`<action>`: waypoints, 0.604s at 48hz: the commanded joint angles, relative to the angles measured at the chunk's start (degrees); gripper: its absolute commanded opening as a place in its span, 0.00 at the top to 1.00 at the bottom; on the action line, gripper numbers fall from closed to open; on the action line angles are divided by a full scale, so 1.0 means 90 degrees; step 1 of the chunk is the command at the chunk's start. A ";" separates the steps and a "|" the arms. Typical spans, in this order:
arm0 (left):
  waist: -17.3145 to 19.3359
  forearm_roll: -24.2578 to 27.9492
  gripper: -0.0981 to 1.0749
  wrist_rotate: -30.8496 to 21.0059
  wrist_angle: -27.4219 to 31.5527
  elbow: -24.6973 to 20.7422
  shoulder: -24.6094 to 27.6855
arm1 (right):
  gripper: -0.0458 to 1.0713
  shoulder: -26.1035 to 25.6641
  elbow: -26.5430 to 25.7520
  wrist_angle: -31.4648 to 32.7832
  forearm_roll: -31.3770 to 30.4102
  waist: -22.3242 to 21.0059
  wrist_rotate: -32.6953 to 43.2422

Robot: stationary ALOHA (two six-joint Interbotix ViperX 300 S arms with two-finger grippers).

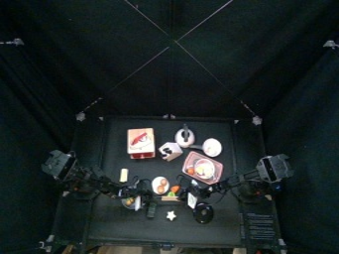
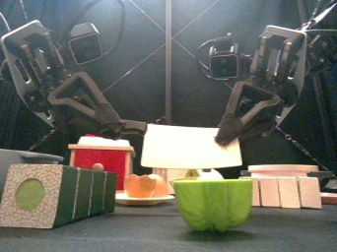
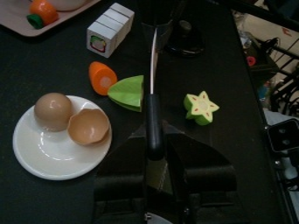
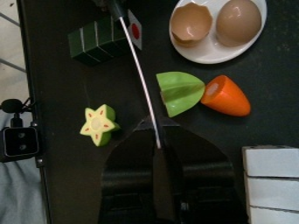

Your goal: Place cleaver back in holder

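The cleaver [image 2: 184, 146], with a broad pale blade, hangs upright over the middle of the table. My left gripper [image 2: 133, 128] is shut on its left end and my right gripper [image 2: 227, 137] is shut on its right edge. In the left wrist view the cleaver [image 3: 152, 79] runs edge-on as a thin line out from between my jaws. The right wrist view shows the cleaver [image 4: 140, 83] the same way. A toy sushi roll, a dark green sliced block, stands just past the blade's far tip. From the front the sushi roll is at the near left.
Under the blade lie a green star fruit half [image 4: 179, 92], a carrot piece [image 4: 226, 96], a yellow star [image 4: 98, 124] and a white plate [image 3: 30, 149] with two egg halves. A red box [image 2: 102, 162] stands at the back left and white blocks [image 2: 283, 187] at the right.
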 commanded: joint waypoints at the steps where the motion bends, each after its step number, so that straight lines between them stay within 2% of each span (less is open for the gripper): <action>1: -0.0029 0.0059 0.53 0.0000 -0.0039 0.0010 -0.0107 | 0.59 -0.0146 0.0059 -0.0020 0.0000 -0.0010 0.0010; 14: 0.0146 0.0088 0.53 -0.0010 -0.0186 0.0029 -0.0527 | 0.56 -0.0459 0.0078 -0.0020 -0.0010 -0.0068 0.0000; 29: 0.0752 0.0088 0.53 -0.0010 -0.0146 0.0273 -0.1611 | 0.37 -0.1230 0.0146 -0.0029 -0.0664 -0.0869 0.0000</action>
